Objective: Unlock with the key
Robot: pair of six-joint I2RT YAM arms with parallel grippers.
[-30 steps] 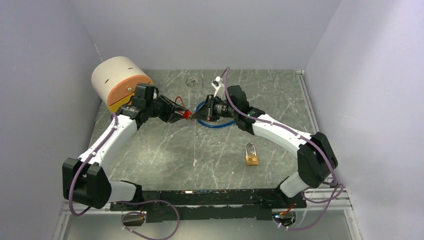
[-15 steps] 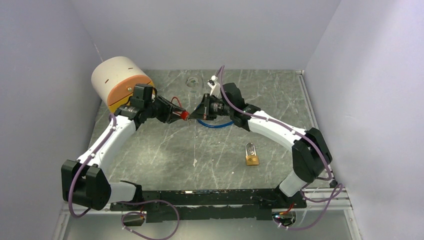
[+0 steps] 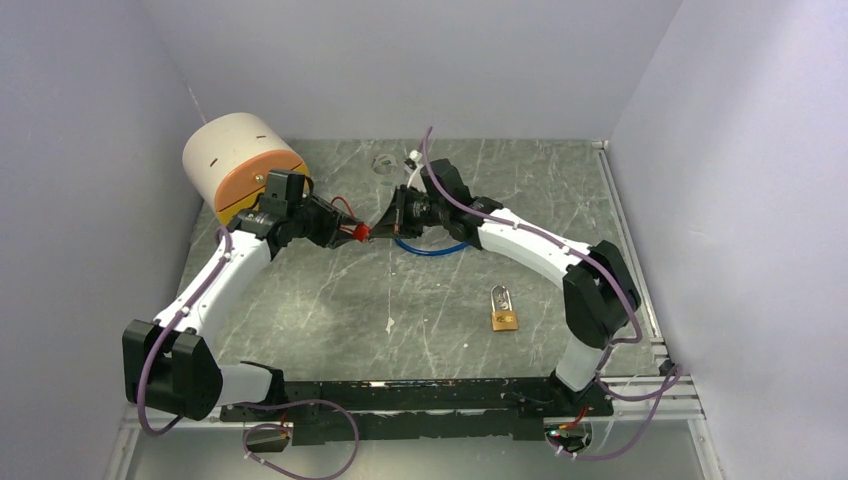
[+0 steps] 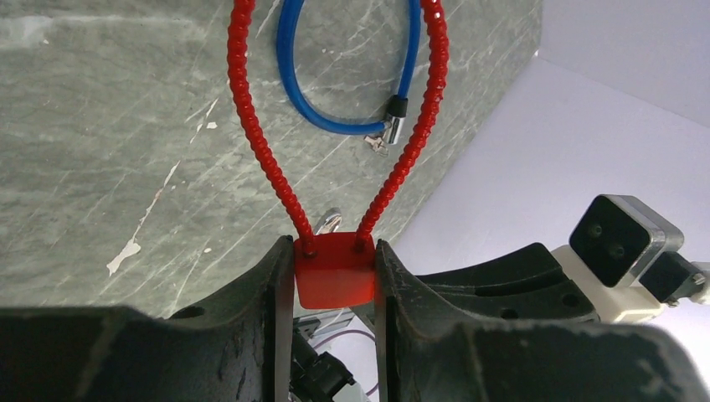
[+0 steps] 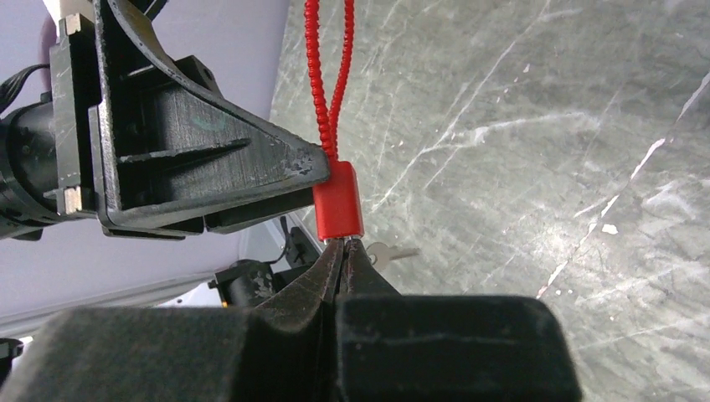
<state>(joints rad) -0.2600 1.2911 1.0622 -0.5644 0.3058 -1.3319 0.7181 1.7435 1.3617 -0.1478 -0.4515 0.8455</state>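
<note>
A small red lock (image 4: 335, 272) with a red beaded cable loop (image 4: 251, 126) is clamped between the fingers of my left gripper (image 4: 333, 251) and held above the table. In the top view both grippers meet at the lock (image 3: 363, 232), left gripper (image 3: 355, 232) on its left. My right gripper (image 5: 343, 247) is shut, its tips pinching a silver key stub at the underside of the red lock (image 5: 339, 201). A second silver key (image 5: 392, 251) shows just behind those tips; whether it hangs or lies on the table is unclear.
A blue cable lock (image 3: 430, 247) lies on the marble table under the right wrist. A brass padlock (image 3: 505, 318) lies nearer the front, right of centre. A large beige and orange cylinder (image 3: 240, 165) stands at the back left. The walls are close on both sides.
My right arm has swung left until its tips meet the red lock, and its jaws have closed fully. The left gripper with the lock has shifted slightly left.
</note>
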